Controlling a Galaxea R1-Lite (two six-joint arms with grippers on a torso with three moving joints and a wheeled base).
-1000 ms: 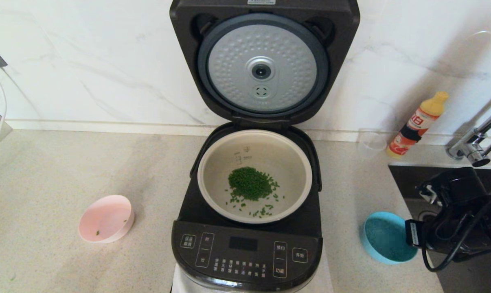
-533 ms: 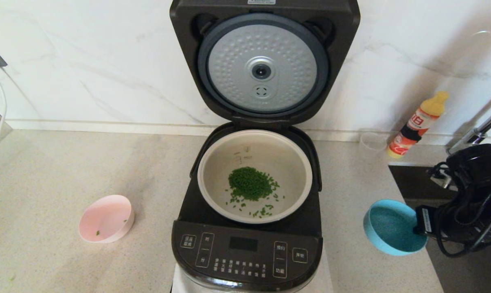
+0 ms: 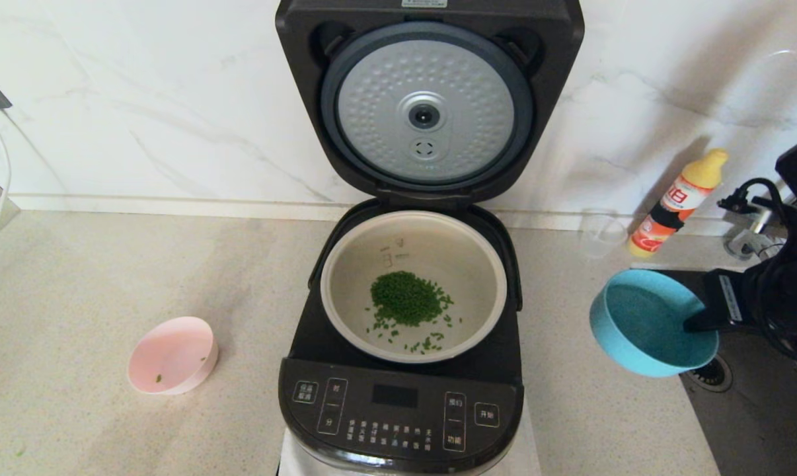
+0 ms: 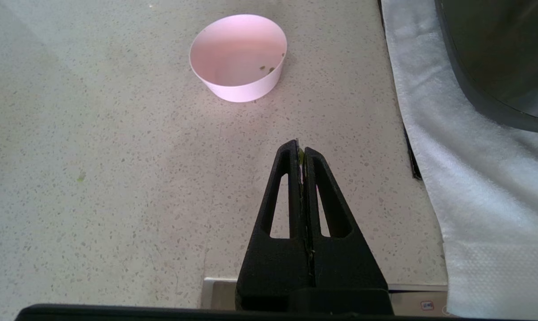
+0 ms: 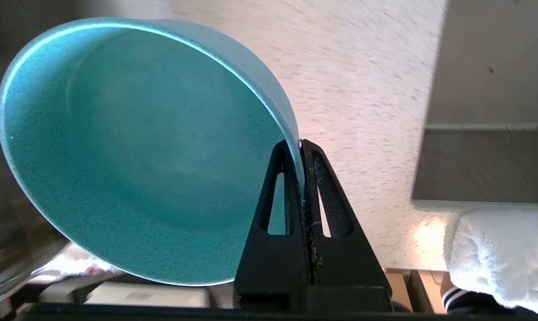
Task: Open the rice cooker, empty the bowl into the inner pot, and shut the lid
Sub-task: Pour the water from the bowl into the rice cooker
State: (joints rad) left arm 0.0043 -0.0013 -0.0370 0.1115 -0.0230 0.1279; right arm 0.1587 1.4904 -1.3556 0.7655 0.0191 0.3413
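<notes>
- Rice cooker (image 3: 398, 403): large glossy black appliance, centre of the head view, standing on the speckled beige counter (image 3: 108, 277); control panel at the lower centre.
- Lid (image 3: 428, 99): glossy black, hinged, standing upright at top centre, dimpled silver disc facing out. Judged stiff; best pushed down from its top edge.
- Inner pot (image 3: 345, 277): wide pale grey-beige metal pot seated in the cooker, a heap of small green pieces on its floor.
- Blue bowl (image 3: 643, 324): thin-walled, round, at right of the frame, lifted clear of the counter and tilted. Judged light and rigid, with a smooth wall that may slip; taken at the rim.
- Right gripper (image 5: 301, 147): jaws pinching the blue bowl's rim.
- Left gripper (image 4: 299, 149): parked over the counter, jaws pressed together, near the pink bowl (image 4: 237, 55).
</notes>
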